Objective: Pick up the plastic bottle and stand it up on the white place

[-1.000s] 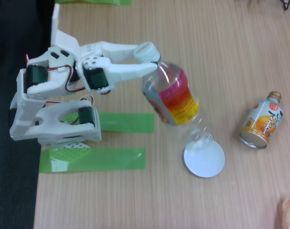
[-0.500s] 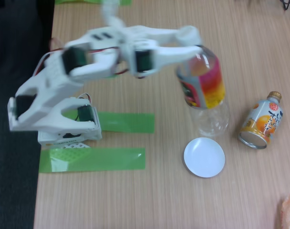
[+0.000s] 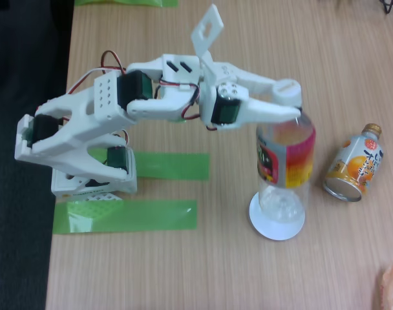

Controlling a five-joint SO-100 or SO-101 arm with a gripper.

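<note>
You can see the bottle [image 3: 286, 161] hanging over the white plate [image 3: 276, 225], with its clear bottom not yet resting on the plate and the plate's rim peeking out around it. The bottle looks nearly straight up from this fixed view. Your fingers [image 3: 288, 103] are at the very top of the bottle, grasping it at the neck, right under the white cap [image 3: 287, 89]. One finger runs along the near side of the neck and the other sits behind the cap. The arm [image 3: 119, 110] reaches across from the left side of the view. An orange can [image 3: 355, 165] lies tipped on the surface [image 3: 183, 271] just to the right of the bottle, not touching it. Two green tape strips [image 3: 151, 194] lie on the surface near the arm's base.
</note>
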